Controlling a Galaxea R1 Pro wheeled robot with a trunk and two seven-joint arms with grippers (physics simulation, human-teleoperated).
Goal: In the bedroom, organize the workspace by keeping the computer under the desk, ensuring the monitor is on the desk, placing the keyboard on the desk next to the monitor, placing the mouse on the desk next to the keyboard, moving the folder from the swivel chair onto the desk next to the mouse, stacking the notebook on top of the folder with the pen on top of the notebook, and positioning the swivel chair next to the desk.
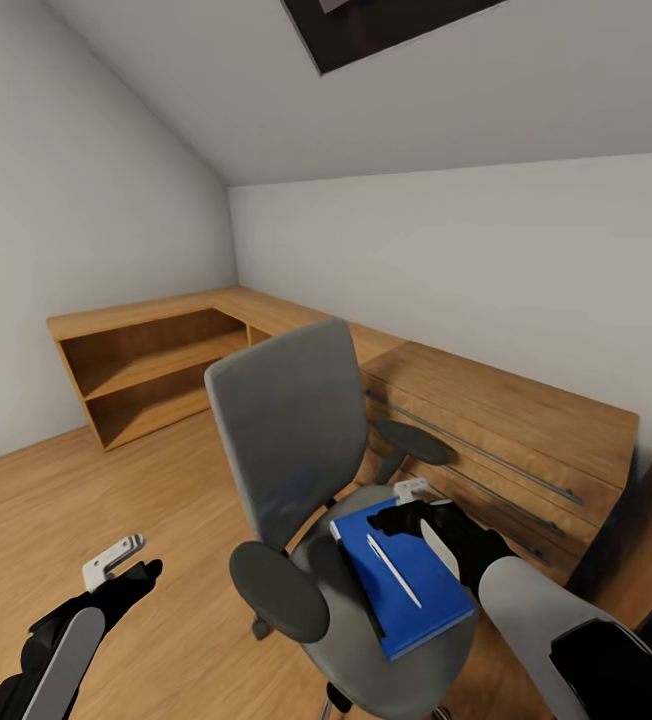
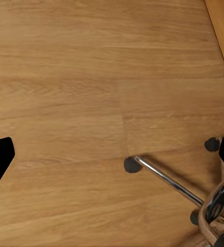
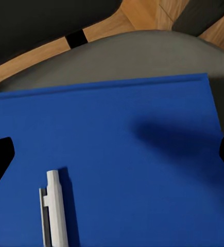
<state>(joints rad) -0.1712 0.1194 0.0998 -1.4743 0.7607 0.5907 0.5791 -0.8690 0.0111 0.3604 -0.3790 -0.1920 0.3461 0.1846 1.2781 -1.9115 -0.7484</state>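
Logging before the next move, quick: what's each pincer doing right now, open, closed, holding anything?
Left pincer: open, empty, above the wood floor.
Right pincer: open, empty, above the blue folder and pen on the swivel chair.

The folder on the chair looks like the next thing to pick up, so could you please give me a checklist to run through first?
1. Folder flat on the chair seat: ok.
2. Pen lies loose on the folder and may roll off when lifted: not ok.
3. Right gripper above the folder, jaws open: ok.
4. Left gripper away from the chair, over bare floor: ok.
5. Notebook's place: cannot tell.
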